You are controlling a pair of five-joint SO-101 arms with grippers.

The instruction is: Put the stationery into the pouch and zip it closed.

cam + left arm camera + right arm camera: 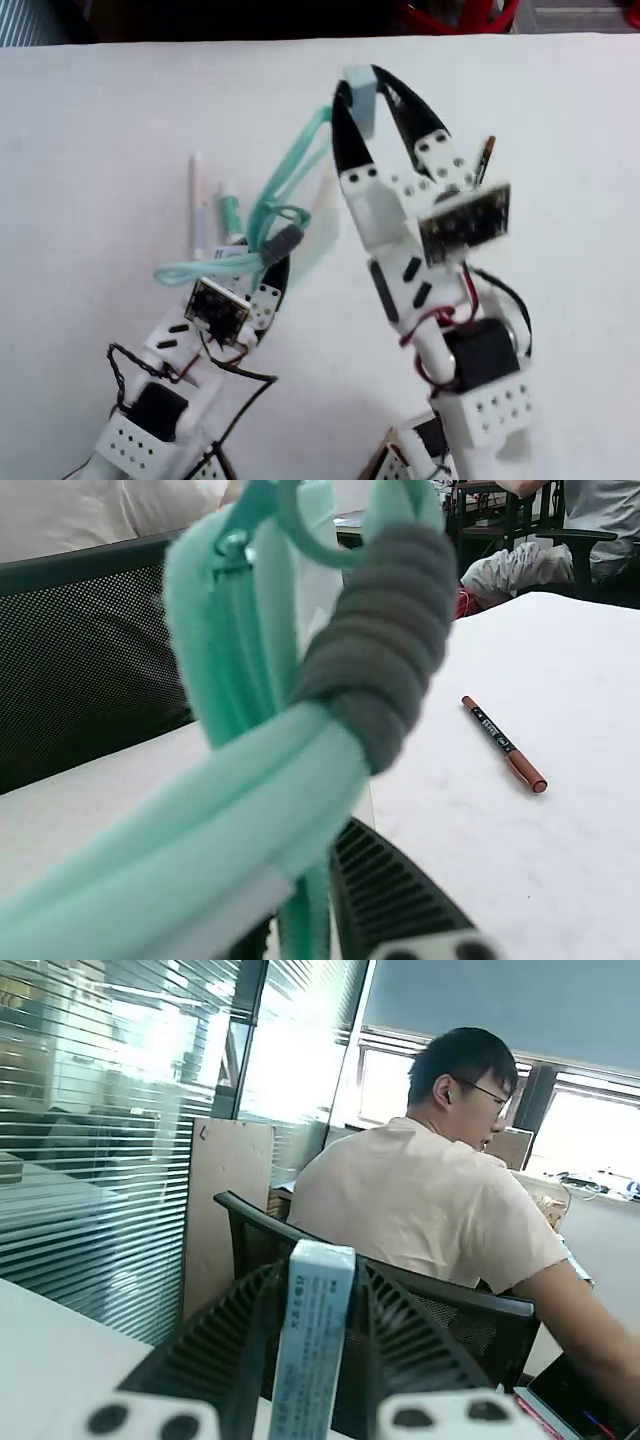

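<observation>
High view | white table (pixel 90 120) | brown pen (pixel 485 157) | room: blinds (pixel 100 1110), black chair (pixel 490 1335)

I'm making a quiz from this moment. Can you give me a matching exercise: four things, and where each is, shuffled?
1 pouch
2 light blue block
3 brown pen
4 green pen

A lying alone on the table
B in the right end effector
C on the table beside a pale pen
D in the left end effector

Pairs: 1-D, 2-B, 3-A, 4-C
</observation>
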